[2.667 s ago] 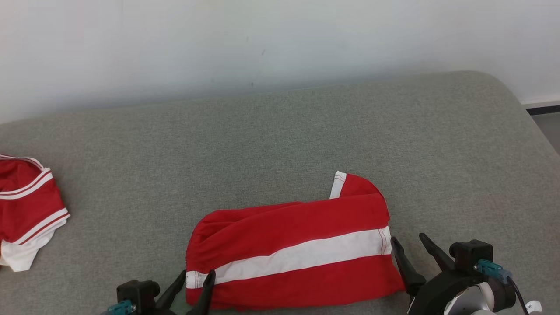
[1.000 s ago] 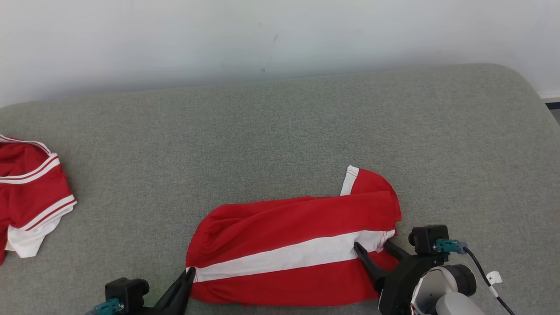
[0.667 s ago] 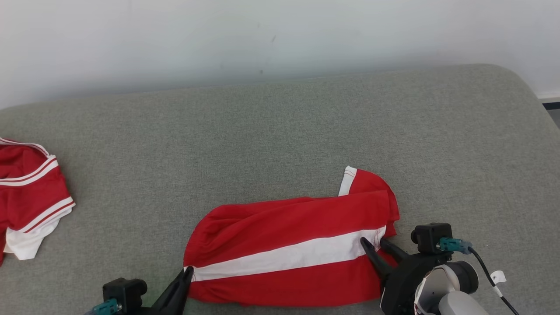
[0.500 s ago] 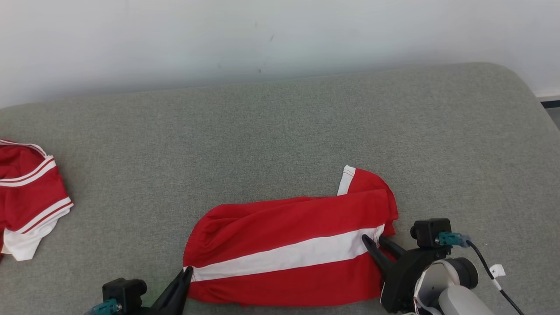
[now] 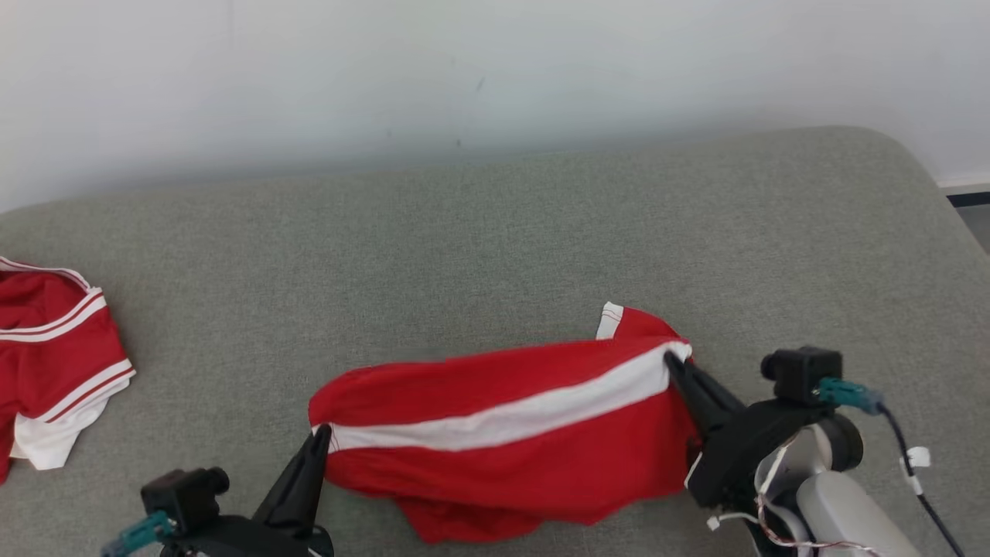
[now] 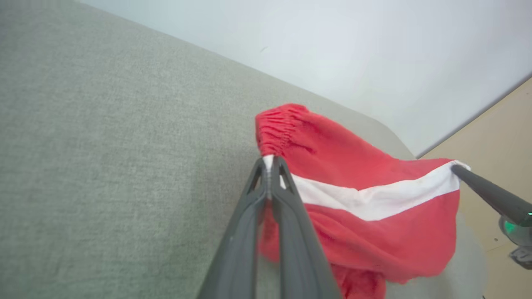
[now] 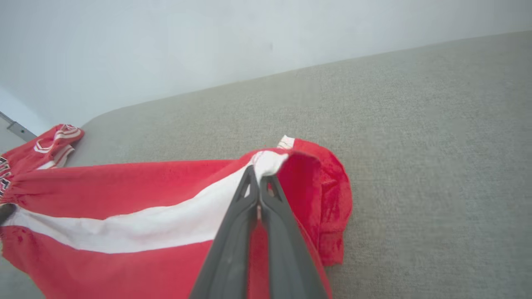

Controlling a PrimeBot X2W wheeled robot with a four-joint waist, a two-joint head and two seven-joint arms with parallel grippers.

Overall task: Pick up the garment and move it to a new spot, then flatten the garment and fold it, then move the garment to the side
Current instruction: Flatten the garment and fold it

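1. Above the worktop's [image 5: 495, 232] near edge, the garment [image 5: 510, 464] hangs stretched between my grippers, its lower edge sagging.
2. My left gripper [image 5: 319, 442] is clamped on the white stripe's [image 5: 503, 418] waistband end; my right gripper [image 5: 673, 361] is clamped on the stripe's other end.
3. I judge this the pick-up step; next, both arms must carry it together, evenly, to a new spot.

Red garment [image 5: 503, 452] with one white stripe, grey-green cushion [image 5: 495, 247], red-and-white second garment [image 5: 46, 371]
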